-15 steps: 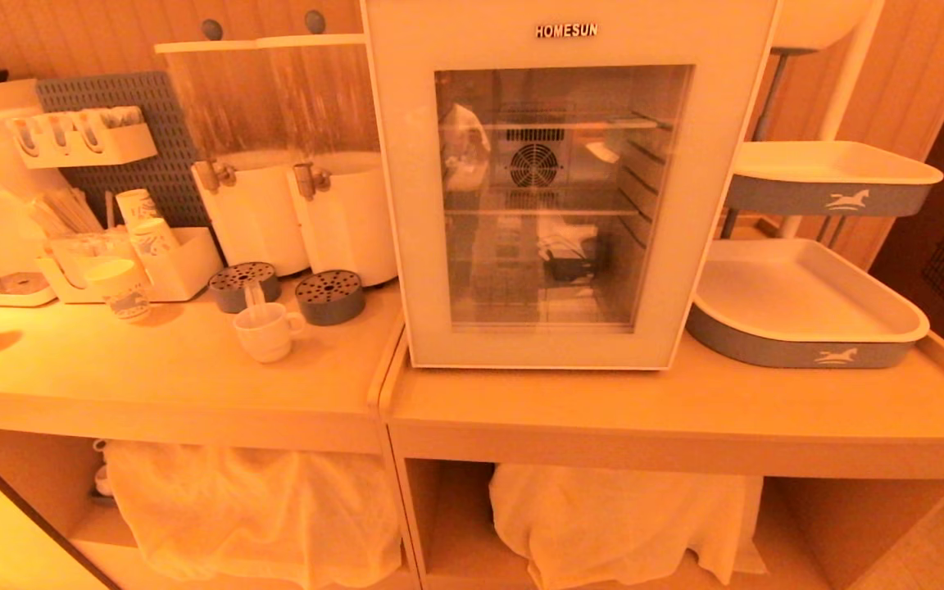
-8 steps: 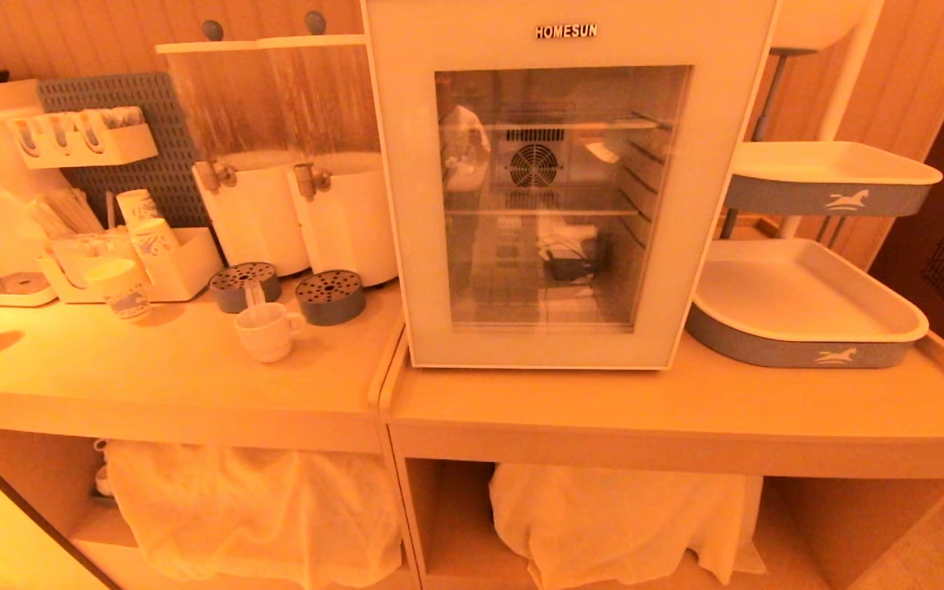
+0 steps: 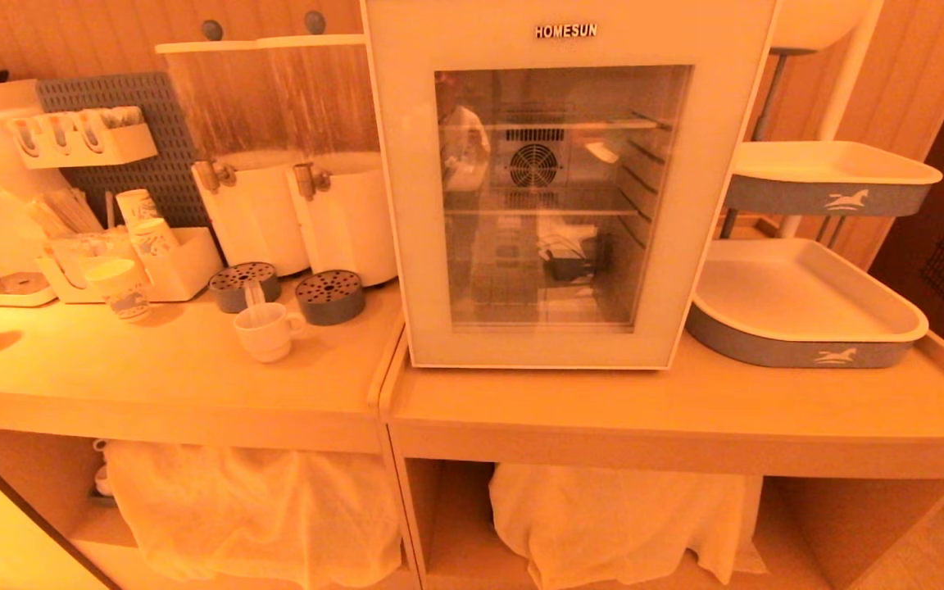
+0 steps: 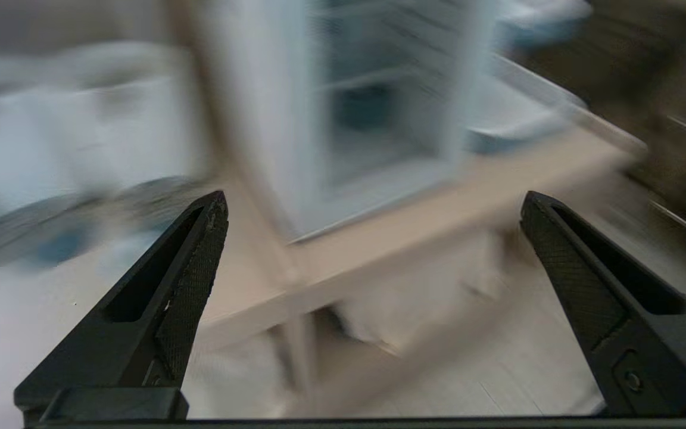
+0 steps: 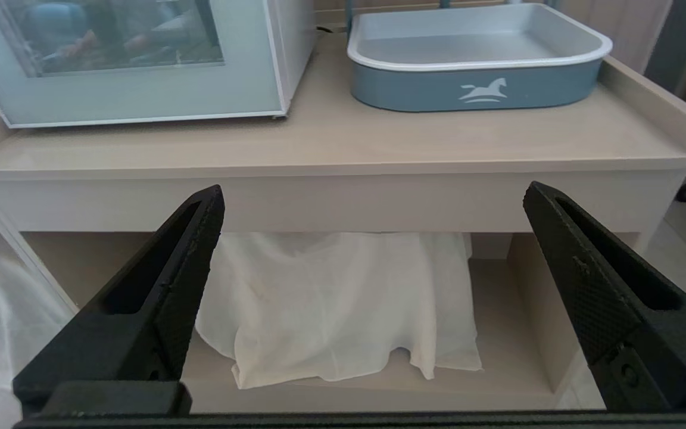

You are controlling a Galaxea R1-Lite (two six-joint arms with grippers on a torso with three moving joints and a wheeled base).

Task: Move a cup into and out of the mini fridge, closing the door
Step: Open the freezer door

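Head view, cup (image 3: 265, 331) on counter beside closed mini fridge (image 3: 562, 184), left pincer (image 4: 373, 205) and right pincer (image 5: 373, 199) wide open, empty

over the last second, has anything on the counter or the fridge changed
Nothing in the head view has visibly changed. The cup sits at the same spot on the left counter, the mini fridge has not shifted and its door is shut as before. The two trays on the right are unmoved. Neither arm has come into the head view.
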